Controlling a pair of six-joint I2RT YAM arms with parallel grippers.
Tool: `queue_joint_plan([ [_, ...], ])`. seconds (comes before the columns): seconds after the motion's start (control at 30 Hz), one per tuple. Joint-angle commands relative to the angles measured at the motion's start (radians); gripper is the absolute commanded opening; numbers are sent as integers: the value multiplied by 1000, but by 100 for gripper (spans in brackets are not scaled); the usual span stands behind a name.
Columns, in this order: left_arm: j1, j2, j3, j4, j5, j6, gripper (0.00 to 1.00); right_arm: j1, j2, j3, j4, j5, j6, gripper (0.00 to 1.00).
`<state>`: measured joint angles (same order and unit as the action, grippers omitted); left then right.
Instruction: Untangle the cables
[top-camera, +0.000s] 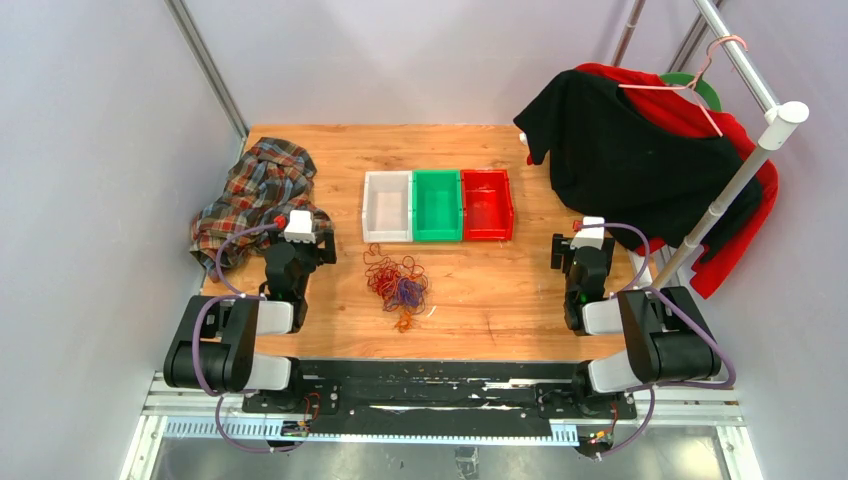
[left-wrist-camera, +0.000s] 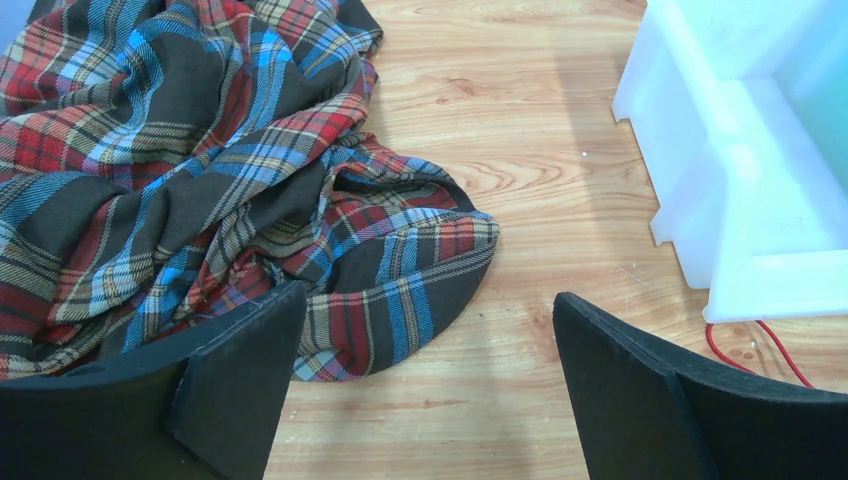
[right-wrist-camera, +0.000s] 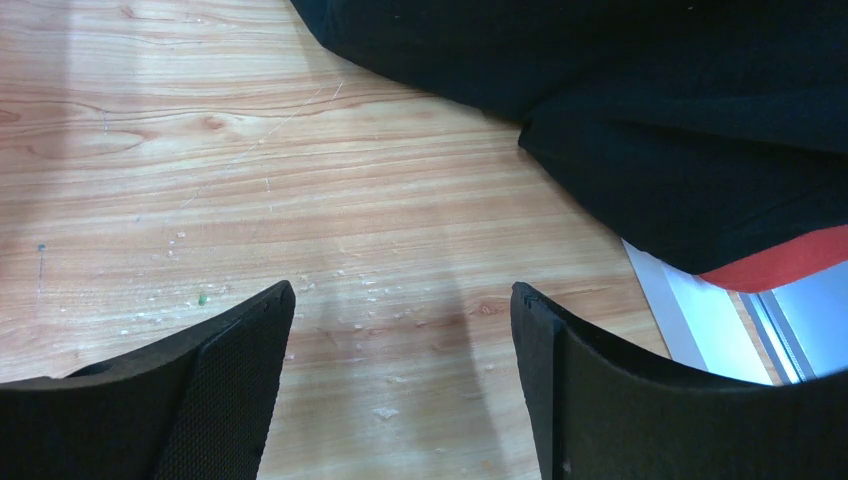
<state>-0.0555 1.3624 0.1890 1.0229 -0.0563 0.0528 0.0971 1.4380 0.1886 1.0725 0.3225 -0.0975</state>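
The cables (top-camera: 398, 283) lie in one tangled heap of thin dark red, orange and purple strands on the wooden table (top-camera: 500, 290), just in front of the white bin. One red strand (left-wrist-camera: 757, 345) shows at the white bin's corner in the left wrist view. My left gripper (top-camera: 302, 238) hangs left of the heap, open and empty, its jaws over the edge of a plaid shirt. My right gripper (top-camera: 583, 243) stands far to the right of the heap, open too, with nothing between its fingers (right-wrist-camera: 400, 300).
Three bins stand in a row behind the heap: white (top-camera: 387, 206), green (top-camera: 437, 205), red (top-camera: 487, 204). A plaid shirt (top-camera: 256, 195) is crumpled at the back left, close to my left gripper. Black and red garments (top-camera: 640, 160) hang from a rack at the right.
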Motion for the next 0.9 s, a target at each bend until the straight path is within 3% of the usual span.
queue_joint_plan([
  [0.0, -4, -2, 2, 44, -16, 11, 98, -8, -10, 13, 28, 5, -1, 79],
  [0.2, -5, -1, 4, 42, -17, 12, 98, -10, -26, 17, 15, 59, 22, 79],
  [0.33, -1, -28, 6, 26, -35, 5, 98, 10, -157, 31, -108, 47, -8, 79],
  [0.4, 6, -96, 60, -118, -14, 5, 98, 17, -246, 49, -198, 43, -15, 79],
  [0.47, 6, -164, 160, -361, 36, 52, 98, 18, -339, 86, -330, 39, 13, 79],
  [0.6, 6, -247, 342, -797, 94, 144, 98, 26, -442, 216, -643, -87, 77, 79],
  [0.73, 6, -286, 481, -1085, 206, 208, 98, 137, -436, 316, -767, -135, 29, 79],
  [0.87, 6, -305, 564, -1279, 389, 279, 98, 270, -416, 339, -762, -175, 54, 79],
])
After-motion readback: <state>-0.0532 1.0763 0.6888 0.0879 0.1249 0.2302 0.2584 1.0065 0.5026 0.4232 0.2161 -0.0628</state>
